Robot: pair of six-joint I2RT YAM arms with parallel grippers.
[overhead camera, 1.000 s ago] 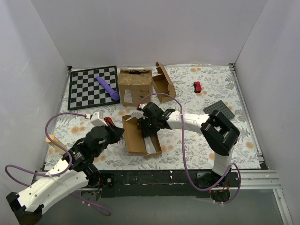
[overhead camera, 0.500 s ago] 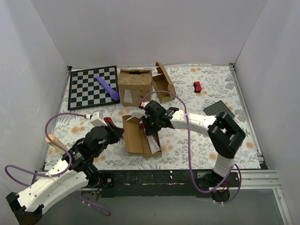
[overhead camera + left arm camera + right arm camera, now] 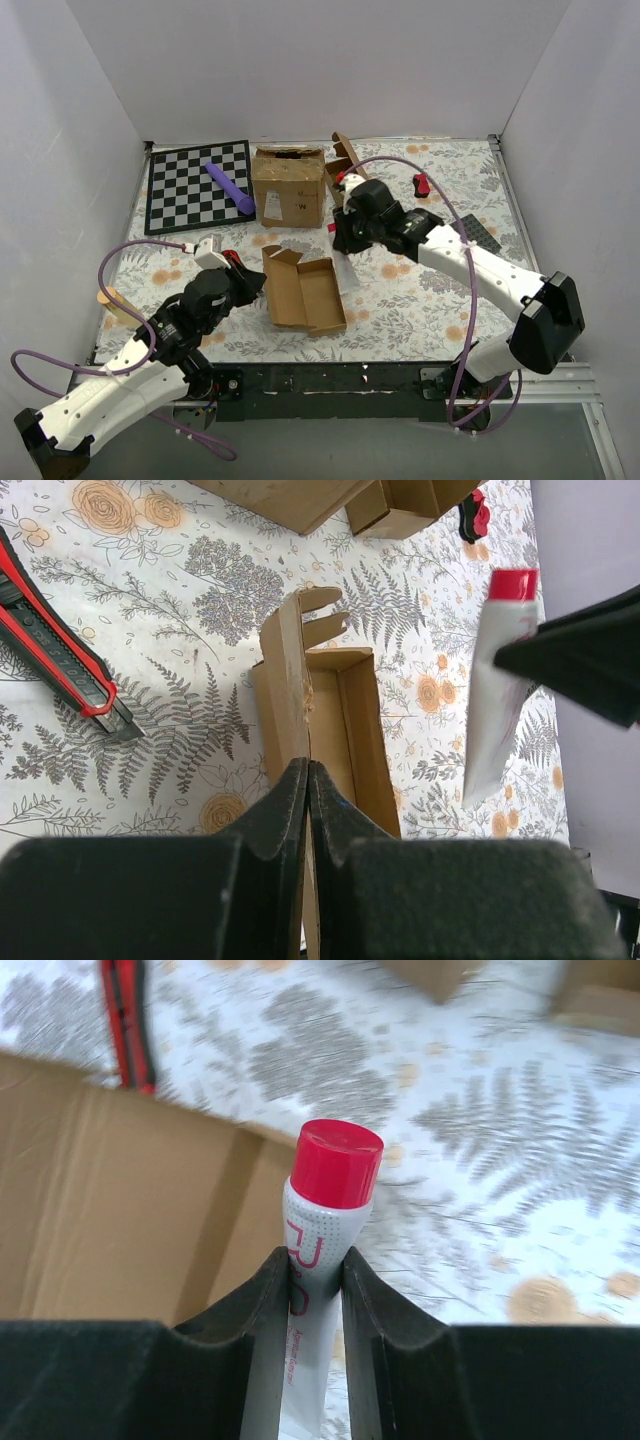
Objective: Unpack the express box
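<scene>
The express box (image 3: 305, 293) lies open on the flowered cloth at front centre, its inside showing bare cardboard. My left gripper (image 3: 254, 283) is shut on the box's upright lid flap; in the left wrist view the jaws (image 3: 308, 772) pinch the flap edge above the box (image 3: 345, 720). My right gripper (image 3: 340, 232) is lifted above the cloth, behind and to the right of the box. It is shut on a white tube with a red cap (image 3: 318, 1260), which also shows in the left wrist view (image 3: 498, 680).
A red-and-black utility knife (image 3: 232, 260) lies left of the box. A large printed carton (image 3: 288, 185) and another small open mailer (image 3: 350, 175) stand behind. A chessboard (image 3: 198, 185) with a purple cylinder (image 3: 230, 187) is back left. A red object (image 3: 422, 185) and a grey plate (image 3: 468, 235) lie at the right.
My right gripper has lifted the white tube out of the express box and carried it back and to the right. The left gripper has kept its hold on the flap.
</scene>
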